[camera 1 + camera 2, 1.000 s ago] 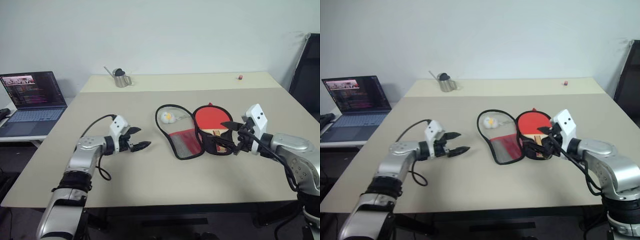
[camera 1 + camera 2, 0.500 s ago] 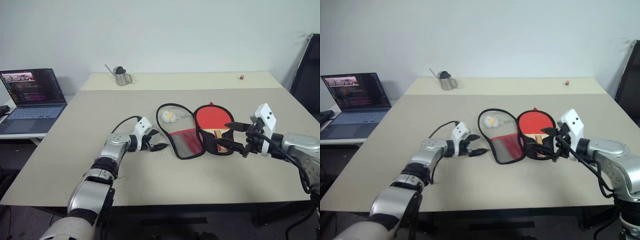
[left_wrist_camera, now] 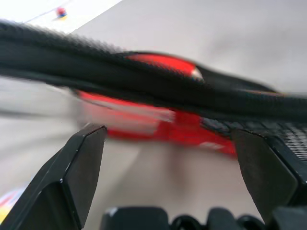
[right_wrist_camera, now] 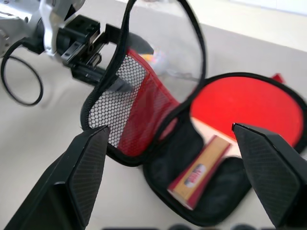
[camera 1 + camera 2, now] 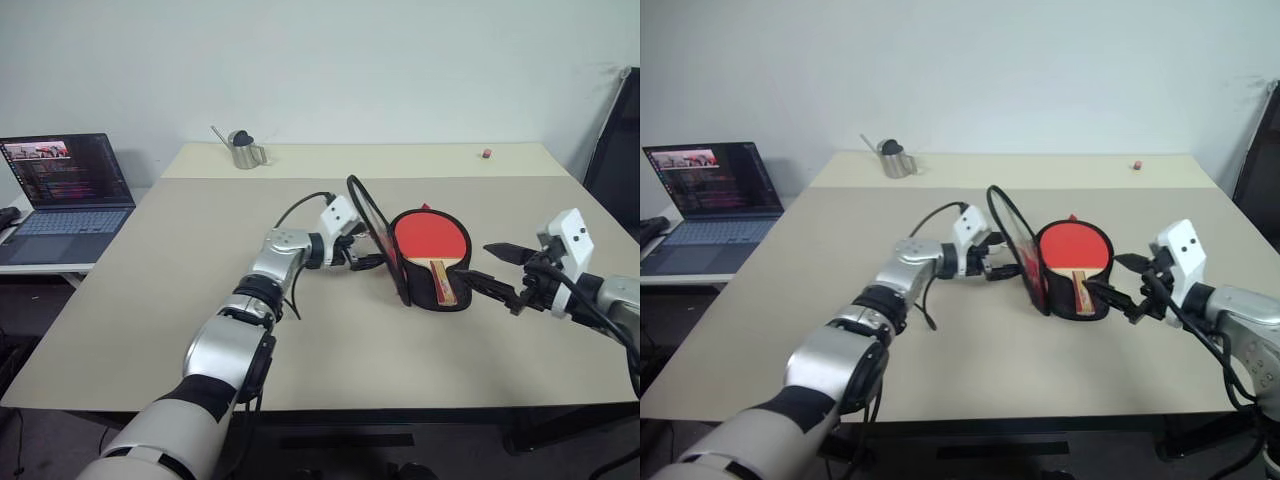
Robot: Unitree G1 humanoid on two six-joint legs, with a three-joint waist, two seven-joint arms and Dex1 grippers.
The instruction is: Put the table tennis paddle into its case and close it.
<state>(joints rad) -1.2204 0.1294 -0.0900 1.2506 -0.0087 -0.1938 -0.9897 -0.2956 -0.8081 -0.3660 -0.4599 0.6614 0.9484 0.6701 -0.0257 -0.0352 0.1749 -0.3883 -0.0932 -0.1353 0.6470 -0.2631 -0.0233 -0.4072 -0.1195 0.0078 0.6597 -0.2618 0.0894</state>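
The table tennis paddle (image 5: 430,238) lies red face up in the lower half of the open case (image 5: 441,303), its wooden handle (image 4: 201,170) pointing toward the table's near edge. The case's lid flap (image 5: 377,232), with a black zip rim and a red mesh pocket, stands nearly upright along the paddle's left side. My left gripper (image 5: 365,256) is open right against the flap's left face. In the left wrist view the flap's zip rim (image 3: 144,81) crosses just ahead of the fingers (image 3: 72,177). My right gripper (image 5: 474,260) is open, just right of the case and apart from it.
An open laptop (image 5: 65,180) sits on a side desk at the far left. A metal pitcher (image 5: 240,150) stands at the table's back left and a small red object (image 5: 486,153) at the back right. A dark chair (image 5: 615,140) is beyond the right edge.
My left gripper swept right to the case, and the flap rose from lying flat to nearly upright. My right gripper drew back to the right, away from the paddle's handle.
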